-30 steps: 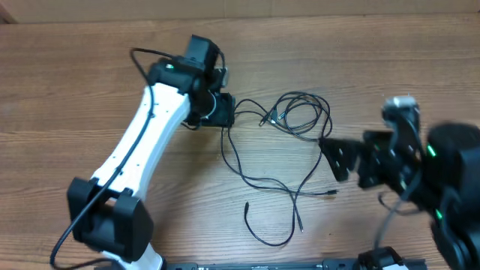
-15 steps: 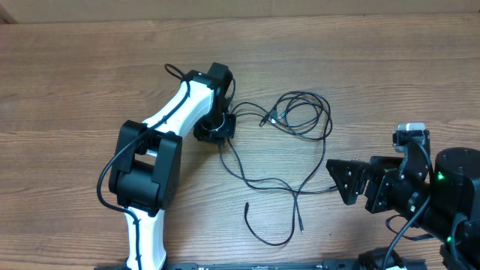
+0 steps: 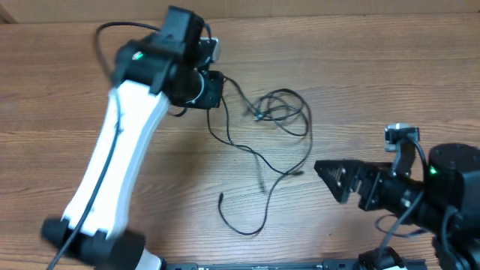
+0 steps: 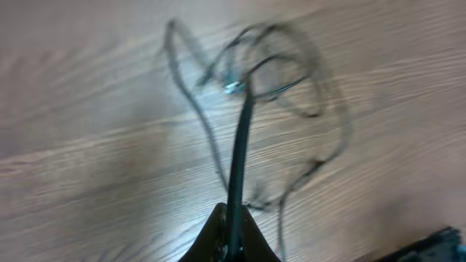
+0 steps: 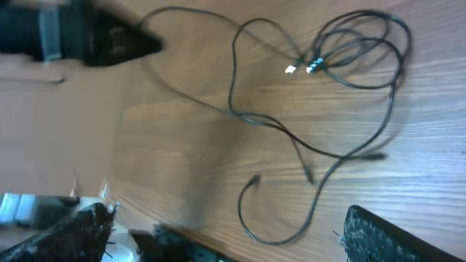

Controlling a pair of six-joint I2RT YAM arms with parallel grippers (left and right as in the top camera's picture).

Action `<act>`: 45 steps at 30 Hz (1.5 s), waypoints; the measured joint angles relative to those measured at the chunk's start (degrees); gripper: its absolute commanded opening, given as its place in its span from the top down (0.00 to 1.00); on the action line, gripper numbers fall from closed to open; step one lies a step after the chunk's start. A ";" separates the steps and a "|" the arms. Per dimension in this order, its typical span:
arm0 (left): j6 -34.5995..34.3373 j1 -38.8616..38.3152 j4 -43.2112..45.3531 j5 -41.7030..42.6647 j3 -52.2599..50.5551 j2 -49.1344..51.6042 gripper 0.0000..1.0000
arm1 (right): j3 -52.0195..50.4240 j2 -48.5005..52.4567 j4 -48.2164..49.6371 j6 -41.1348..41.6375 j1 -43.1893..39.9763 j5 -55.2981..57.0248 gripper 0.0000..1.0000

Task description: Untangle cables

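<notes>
Several thin black cables [image 3: 257, 114] lie tangled on the wooden table [image 3: 360, 67], with a loop at the middle and loose ends trailing toward the front [image 3: 241, 229]. My left gripper [image 3: 213, 90] is at the tangle's left end, shut on one cable. In the left wrist view that cable [image 4: 240, 131] runs taut from the closed left gripper [image 4: 234, 236] up to a small plug in the knot. My right gripper [image 3: 328, 177] hovers open to the right of the cables, holding nothing. In the right wrist view the cables [image 5: 313, 64] lie well ahead of the open right gripper [image 5: 233, 240].
A black rail [image 3: 262, 265] runs along the table's front edge. The left arm's white link [image 3: 112, 157] crosses the left half of the table. The right arm's dark body [image 3: 442, 187] fills the front right corner.
My left gripper has shut on a cable and lifted almost straight up, dragging the whole tangle leftward. The right gripper stays open and has shifted only slightly.
</notes>
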 measured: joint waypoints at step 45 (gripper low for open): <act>14.19 0.00 12.44 8.94 0.35 -17.42 0.96 | -23.65 37.31 86.14 -35.23 18.32 3.69 0.05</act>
